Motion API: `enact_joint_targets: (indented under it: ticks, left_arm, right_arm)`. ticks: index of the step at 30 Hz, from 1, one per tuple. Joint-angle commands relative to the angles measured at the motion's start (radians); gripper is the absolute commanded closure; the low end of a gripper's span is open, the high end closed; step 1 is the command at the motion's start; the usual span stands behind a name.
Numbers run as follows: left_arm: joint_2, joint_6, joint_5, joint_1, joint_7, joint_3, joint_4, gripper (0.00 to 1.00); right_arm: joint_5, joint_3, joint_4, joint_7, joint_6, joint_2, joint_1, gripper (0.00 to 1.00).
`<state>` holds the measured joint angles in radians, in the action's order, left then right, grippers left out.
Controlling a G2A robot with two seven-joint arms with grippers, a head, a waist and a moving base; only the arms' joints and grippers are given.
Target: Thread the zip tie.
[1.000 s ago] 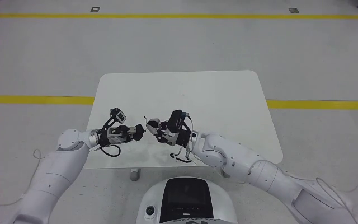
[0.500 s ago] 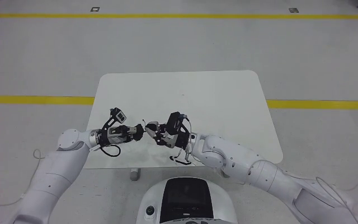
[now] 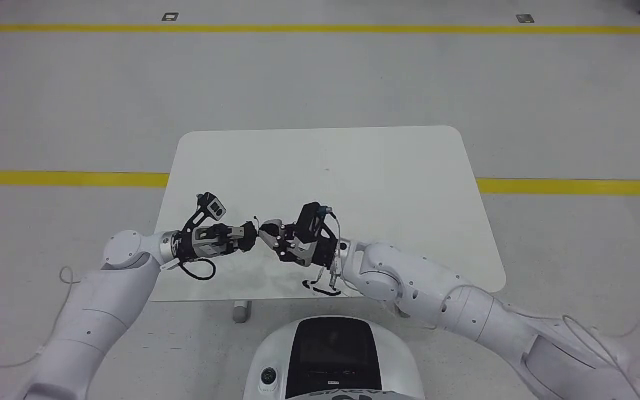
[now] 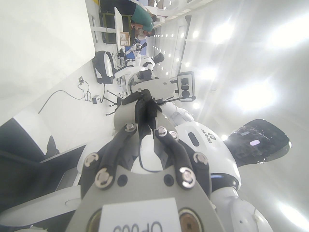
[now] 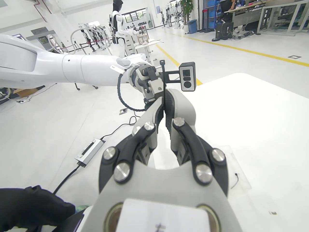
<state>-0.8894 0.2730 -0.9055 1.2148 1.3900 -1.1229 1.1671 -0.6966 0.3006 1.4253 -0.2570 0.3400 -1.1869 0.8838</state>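
The zip tie (image 5: 164, 83) is a thin black strip standing up out of my right gripper (image 5: 164, 103), which is shut on it; its small square head (image 5: 162, 61) is at the free end. From above, both grippers meet over the table top, left gripper (image 3: 247, 236) and right gripper (image 3: 271, 238) nearly tip to tip, with the tie (image 3: 258, 220) between them. My left gripper (image 4: 145, 108) is shut on a dark piece of the tie (image 4: 144, 117), and the right gripper's grey fingers (image 4: 154, 89) sit just beyond it.
The white table (image 3: 400, 180) stretches away behind and to the right of the grippers. A black cable loop (image 3: 323, 286) hangs under the right forearm. Yellow floor lines (image 3: 80, 178) run past the table.
My right gripper has shifted slightly left, closing the small gap to the left gripper. The left arm has stayed where it was.
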Motion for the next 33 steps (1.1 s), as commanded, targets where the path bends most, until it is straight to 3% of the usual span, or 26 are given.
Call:
enact_joint_targets:
  ticks: [1,12,14,15,22,27,31,33]
  left_arm:
    - [0.0,0.0,0.0,0.0,0.0,0.0,0.0,1.0]
    - [0.0,0.0,0.0,0.0,0.0,0.0,0.0,1.0]
    - [0.0,0.0,0.0,0.0,0.0,0.0,0.0,1.0]
    - [0.0,0.0,0.0,0.0,0.0,0.0,0.0,1.0]
    - [0.0,0.0,0.0,0.0,0.0,0.0,0.0,1.0]
    - [0.0,0.0,0.0,0.0,0.0,0.0,0.0,1.0]
    - [0.0,0.0,0.0,0.0,0.0,0.0,0.0,1.0]
    - [0.0,0.0,0.0,0.0,0.0,0.0,0.0,1.0]
  right_arm:
    - [0.003,-0.003,-0.002,-0.002,0.0,-0.002,-0.001,1.0]
    - [0.007,0.0,-0.018,-0.022,0.0,-0.007,-0.002,0.99]
    - [0.002,0.006,-0.021,-0.022,0.0,-0.007,0.0,0.16]
    - [0.001,0.009,-0.02,-0.024,0.0,-0.007,0.001,0.0]
    - [-0.039,0.035,-0.01,-0.029,0.0,0.002,0.017,0.0]
    - [-0.17,0.051,-0.013,0.008,-0.002,0.014,0.027,0.0]
    - [-0.277,0.075,0.005,-0.034,-0.004,0.022,0.055,0.0]
    - [-0.277,0.075,0.005,-0.034,-0.004,0.022,0.055,0.0]
